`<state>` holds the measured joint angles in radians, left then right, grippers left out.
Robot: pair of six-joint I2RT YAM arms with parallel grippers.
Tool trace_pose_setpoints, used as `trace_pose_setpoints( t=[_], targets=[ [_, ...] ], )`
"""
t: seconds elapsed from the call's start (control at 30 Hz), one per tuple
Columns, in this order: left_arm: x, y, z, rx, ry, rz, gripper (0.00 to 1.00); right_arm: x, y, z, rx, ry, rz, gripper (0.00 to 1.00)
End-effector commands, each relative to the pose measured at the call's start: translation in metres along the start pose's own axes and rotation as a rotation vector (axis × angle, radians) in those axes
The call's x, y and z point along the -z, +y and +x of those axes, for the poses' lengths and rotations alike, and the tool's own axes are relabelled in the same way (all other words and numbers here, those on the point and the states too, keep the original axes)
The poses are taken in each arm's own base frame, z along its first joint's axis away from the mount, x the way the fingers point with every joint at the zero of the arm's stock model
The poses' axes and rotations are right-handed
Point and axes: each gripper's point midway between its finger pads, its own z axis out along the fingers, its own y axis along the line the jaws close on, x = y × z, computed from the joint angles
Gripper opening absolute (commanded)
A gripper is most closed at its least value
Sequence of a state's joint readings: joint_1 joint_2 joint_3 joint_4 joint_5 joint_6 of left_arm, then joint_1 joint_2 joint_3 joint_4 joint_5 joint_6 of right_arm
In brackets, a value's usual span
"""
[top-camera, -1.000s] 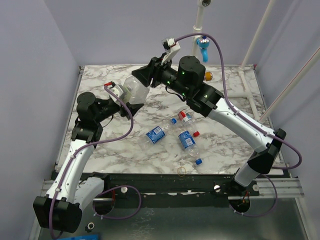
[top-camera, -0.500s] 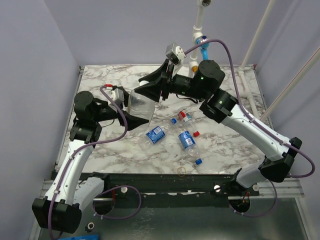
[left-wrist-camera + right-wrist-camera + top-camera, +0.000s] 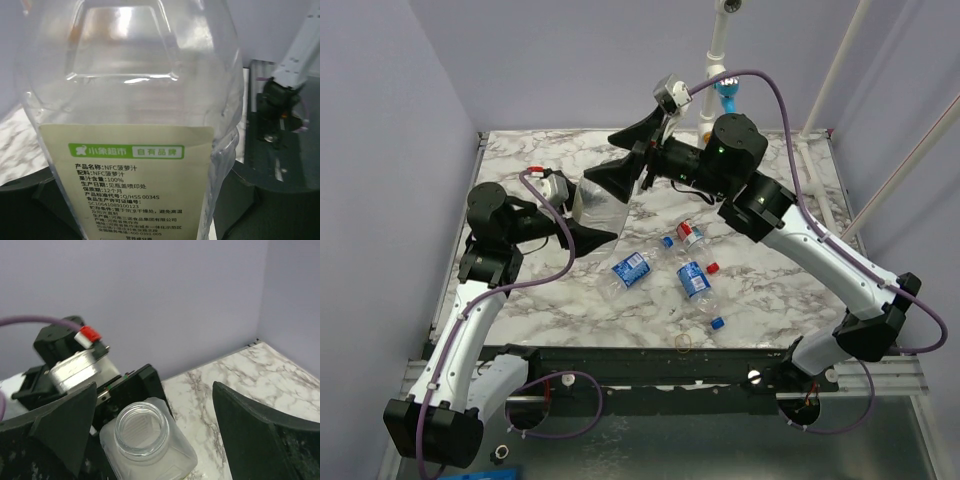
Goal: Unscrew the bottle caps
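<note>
While the bottles (image 3: 694, 280) are lying on their sides near the middle of the marble table (image 3: 520, 300), we are finding the bottle caps (image 3: 712, 267) among them. One red cap is resting just right of a blue-labelled bottle, and blue caps are showing at two bottle ends, seated or loose we cannot tell. A yellowish ring (image 3: 684, 342) is lying close to the front edge, and bare marble is stretching towards the left and far edges. Over the far left part, the left gripper (image 3: 588, 222) is clamping a wide clear bottle (image 3: 600, 200). The right gripper (image 3: 632, 158) is standing wide apart, a finger on each side of its uncapped mouth. Its cream label is reading "小象超市", "NFC菠萝汁", "100%".
</note>
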<state>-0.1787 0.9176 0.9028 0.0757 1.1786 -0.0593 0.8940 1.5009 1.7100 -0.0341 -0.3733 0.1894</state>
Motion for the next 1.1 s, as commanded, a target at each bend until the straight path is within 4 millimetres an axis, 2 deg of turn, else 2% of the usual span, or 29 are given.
trace_pose_setpoints(
  t=[0.0, 0.13, 0.27, 0.5, 0.57, 0.77, 0.87, 0.9, 0.93, 1.0, 1.07],
  targets=[
    [0.012, 0.049, 0.001, -0.176, 0.014, -0.287, 0.01, -0.003, -0.043, -0.006, -0.102, -0.012, 0.261, 1.00],
    [0.021, 0.071, 0.006, -0.215, 0.037, -0.410, 0.00, -0.009, -0.049, -0.004, -0.161, -0.009, 0.299, 1.00],
    [0.024, 0.077, 0.009, -0.218, 0.046, -0.442, 0.00, -0.015, -0.059, 0.008, -0.169, 0.024, 0.335, 1.00],
    [0.021, 0.073, 0.015, -0.186, 0.047, -0.412, 0.00, -0.023, -0.033, 0.025, -0.167, 0.061, 0.164, 1.00],
    [0.021, 0.073, 0.016, -0.180, 0.049, -0.410, 0.00, -0.025, -0.031, 0.030, -0.168, 0.074, 0.147, 0.95],
    [0.020, 0.074, 0.018, -0.160, 0.050, -0.411, 0.00, -0.029, -0.030, 0.051, -0.179, 0.133, 0.122, 0.65],
    [0.018, 0.071, 0.022, -0.143, 0.059, -0.392, 0.01, -0.030, -0.036, 0.062, -0.179, 0.154, 0.143, 0.39],
    [0.018, 0.070, 0.025, -0.132, 0.066, -0.382, 0.05, -0.030, -0.039, 0.064, -0.173, 0.155, 0.155, 0.30],
    [0.017, 0.069, 0.028, -0.121, 0.073, -0.375, 0.14, -0.030, -0.042, 0.067, -0.165, 0.159, 0.166, 0.25],
    [0.018, 0.069, 0.035, -0.078, 0.088, -0.380, 0.55, -0.028, -0.046, 0.071, -0.147, 0.159, 0.186, 0.23],
    [0.019, 0.070, 0.045, -0.027, 0.117, -0.388, 0.91, -0.025, -0.051, 0.073, -0.115, 0.158, 0.202, 0.20]
  ],
)
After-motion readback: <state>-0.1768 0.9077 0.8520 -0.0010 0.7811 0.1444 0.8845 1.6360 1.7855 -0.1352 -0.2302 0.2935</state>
